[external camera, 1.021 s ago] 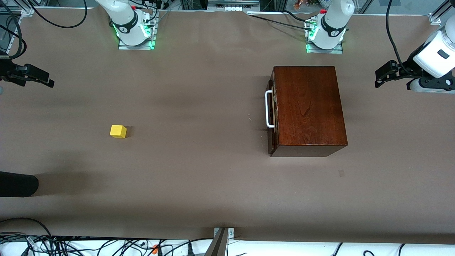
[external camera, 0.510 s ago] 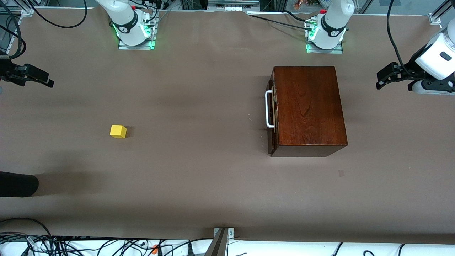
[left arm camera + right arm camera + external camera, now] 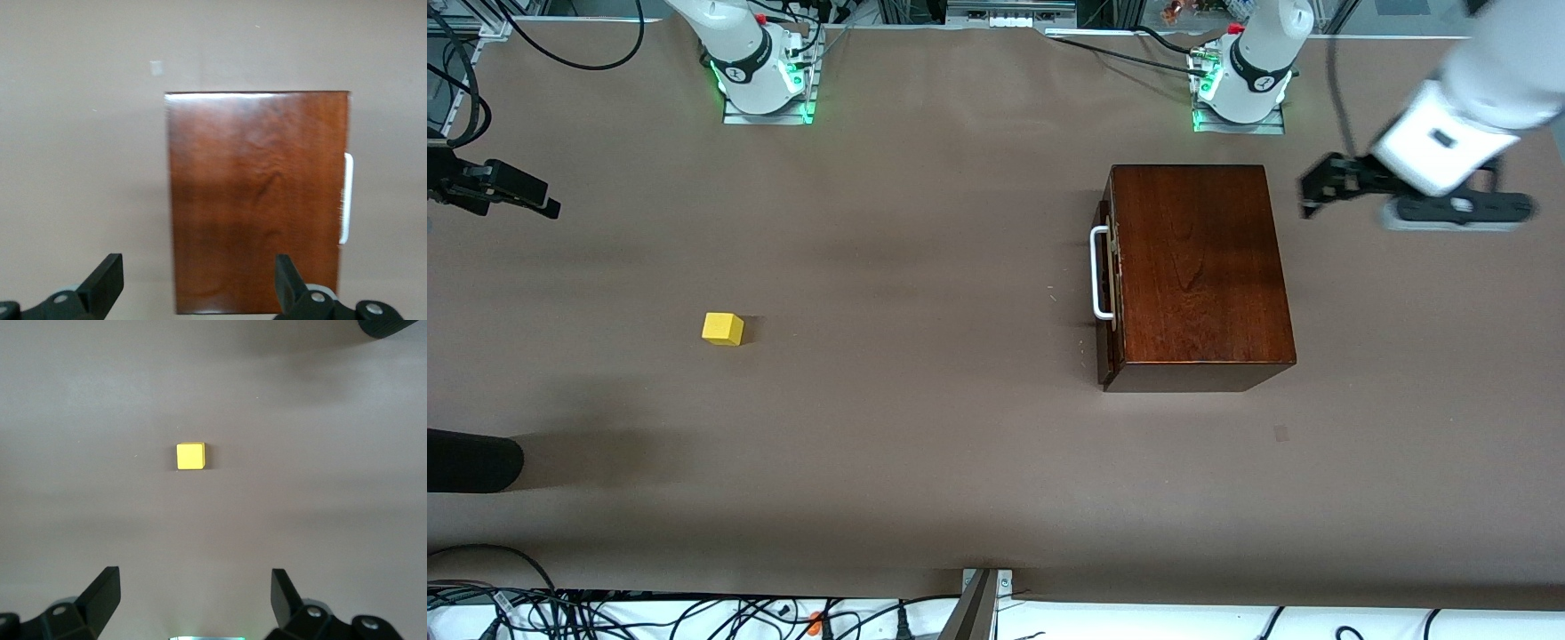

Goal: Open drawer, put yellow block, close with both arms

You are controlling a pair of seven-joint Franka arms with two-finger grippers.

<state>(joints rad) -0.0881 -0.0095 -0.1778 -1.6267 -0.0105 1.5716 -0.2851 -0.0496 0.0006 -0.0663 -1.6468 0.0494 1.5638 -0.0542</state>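
The dark reddish-brown wooden box (image 3: 1196,271) stands toward the left arm's end of the table. Its drawer (image 3: 1107,356) is shut, and the white bar handle (image 3: 1100,272) faces the middle of the table. My left gripper (image 3: 1309,197) hangs open and empty above the table, just off the box's edge away from the handle. In the left wrist view the box (image 3: 257,200) and the handle (image 3: 345,198) lie below the spread fingers (image 3: 107,283). The yellow block (image 3: 722,328) sits alone toward the right arm's end. My right gripper (image 3: 547,206) waits open above that end of the table; the right wrist view shows the block (image 3: 190,456) on bare table.
A black rounded object (image 3: 471,462) lies at the right arm's end of the table, nearer the front camera than the block. The two green-lit arm bases (image 3: 763,84) (image 3: 1240,93) stand along the table's back edge. Cables run along the front edge.
The left arm has swung in from the table's end toward the box, its gripper now close beside the box. The right arm, the block and the drawer have stayed put.
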